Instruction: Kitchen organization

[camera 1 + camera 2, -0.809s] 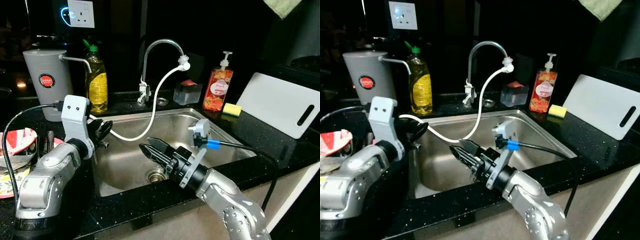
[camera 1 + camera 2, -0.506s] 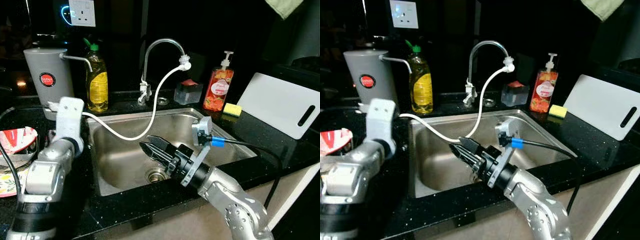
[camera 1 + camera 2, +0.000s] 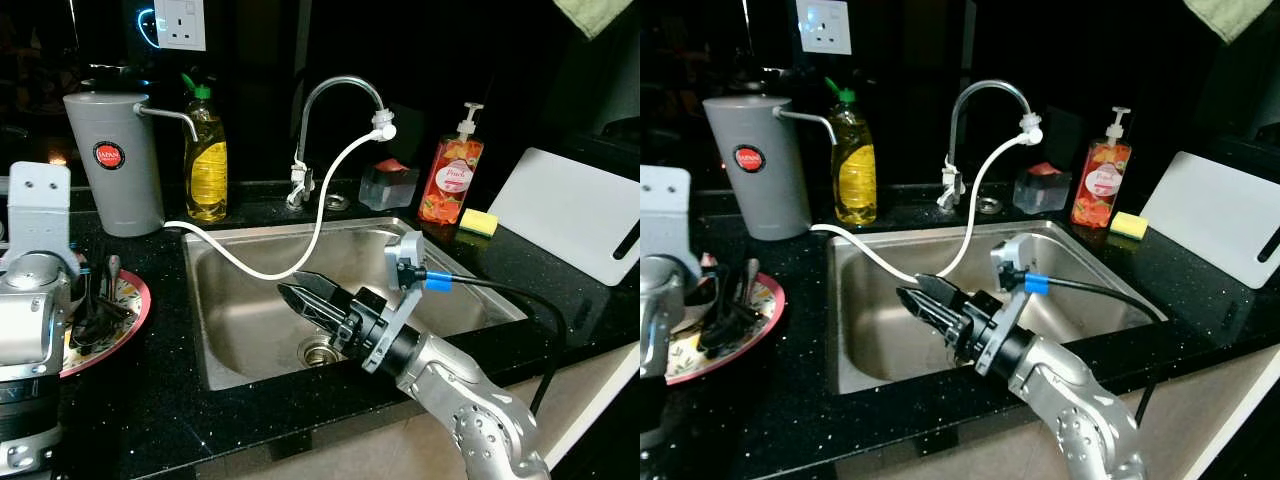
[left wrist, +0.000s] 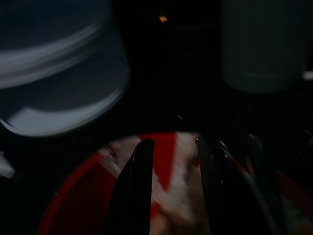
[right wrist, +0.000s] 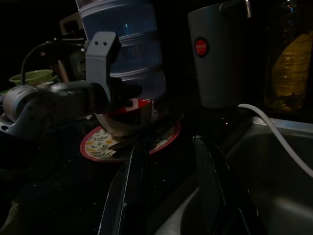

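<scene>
Two silver arms are up over the black bench. The right arm reaches in from about five o'clock, forearm slanted up and across the steel sink [image 3: 455, 290], its blue-tagged cable trailing back over the rim. Its right tool [image 3: 305, 298] hangs above the basin near the drain [image 3: 317, 350], pointing toward nine o'clock, long black fingers [image 5: 128, 188] apart with nothing between them.

The left arm is folded close at nine o'clock, wrist block upright, forearm dropping straight down. Its left tool [image 4: 173, 191] sits low over a red-rimmed plate [image 3: 125, 325] on the bench left of the sink; the fingers [image 4: 139, 186] stand apart, nothing gripped. On the plate lie dark utensils [image 3: 95, 305], and the wrist view shows a red-and-white bowl [image 5: 128, 115] there too, though it is blurred.

Behind, at eleven o'clock, stands a grey canister [image 3: 112, 165], then a yellow soap bottle [image 3: 206, 160]. A white hose [image 3: 320, 210] loops from the tap [image 3: 335, 100] across the sink. At one o'clock are a red pump bottle [image 3: 452, 180], a yellow sponge [image 3: 478, 221] and a white cutting board [image 3: 570, 225].
</scene>
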`<state>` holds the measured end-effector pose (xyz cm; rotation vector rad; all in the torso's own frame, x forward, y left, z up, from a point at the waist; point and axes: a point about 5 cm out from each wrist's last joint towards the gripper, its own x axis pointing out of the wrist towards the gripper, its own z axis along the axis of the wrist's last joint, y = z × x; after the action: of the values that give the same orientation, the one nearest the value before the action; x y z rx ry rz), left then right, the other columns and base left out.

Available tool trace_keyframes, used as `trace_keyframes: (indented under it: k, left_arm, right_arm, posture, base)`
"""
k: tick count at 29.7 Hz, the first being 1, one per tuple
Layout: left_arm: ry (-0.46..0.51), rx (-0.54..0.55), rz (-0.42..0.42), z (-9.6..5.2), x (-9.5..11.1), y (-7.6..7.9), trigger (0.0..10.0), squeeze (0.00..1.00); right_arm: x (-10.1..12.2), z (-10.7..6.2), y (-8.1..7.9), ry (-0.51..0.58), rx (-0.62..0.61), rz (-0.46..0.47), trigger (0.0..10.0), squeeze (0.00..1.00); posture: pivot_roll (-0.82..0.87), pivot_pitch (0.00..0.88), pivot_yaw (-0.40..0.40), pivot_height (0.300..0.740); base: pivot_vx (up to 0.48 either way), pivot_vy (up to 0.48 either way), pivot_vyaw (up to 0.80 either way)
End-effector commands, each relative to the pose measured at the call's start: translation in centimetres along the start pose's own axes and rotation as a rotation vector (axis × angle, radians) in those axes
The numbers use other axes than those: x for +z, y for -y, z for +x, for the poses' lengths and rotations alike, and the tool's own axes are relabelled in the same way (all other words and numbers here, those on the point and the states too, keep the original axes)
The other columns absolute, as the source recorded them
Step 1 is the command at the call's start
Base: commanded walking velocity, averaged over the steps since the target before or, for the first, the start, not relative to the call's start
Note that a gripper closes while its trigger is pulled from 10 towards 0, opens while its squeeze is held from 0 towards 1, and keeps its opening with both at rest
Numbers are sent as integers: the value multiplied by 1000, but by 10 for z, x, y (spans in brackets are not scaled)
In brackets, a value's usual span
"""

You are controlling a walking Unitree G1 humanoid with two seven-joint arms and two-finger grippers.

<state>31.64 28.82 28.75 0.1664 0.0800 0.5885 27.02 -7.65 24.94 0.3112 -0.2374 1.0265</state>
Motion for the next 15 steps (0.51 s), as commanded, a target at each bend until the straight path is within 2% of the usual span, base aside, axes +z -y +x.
trace_keyframes:
  k: [1, 5, 8, 11, 13, 15]
  left_arm:
    - [-38, -2, -40, -2, -5, 10, 10000, 0]
    - [-60, -35, -98, -5, -7, 22, 10000, 0]
    - [-33, -66, -100, -6, -1, 28, 10000, 0]
    - [50, -63, 0, -10, 11, 33, 10000, 0]
    - [72, -45, 33, -12, 13, 35, 10000, 0]
    - [69, -48, 30, -14, 13, 37, 10000, 0]
  right_arm:
    - [3, 0, -1, 6, 12, 3, 10000, 0]
    - [3, 0, -1, 8, 6, 5, 10000, 0]
    - [4, -1, -1, 14, 4, 7, 10000, 0]
    - [4, -1, -2, 14, 4, 8, 10000, 0]
    - [4, -2, -3, 15, 2, 10, 10000, 0]
    - [3, -2, -3, 14, -1, 12, 10000, 0]
  posture:
    - [-31, 0, -83, 740]
    - [-36, 0, -81, 740]
    - [-42, 0, -81, 740]
    - [-42, 0, -79, 740]
    - [-43, 0, -77, 740]
    - [-41, 0, -78, 740]
  base:
    - [0, 0, 0]
    - [0, 0, 0]
    - [0, 0, 0]
    - [0, 0, 0]
    - [0, 0, 0]
    - [0, 0, 0]
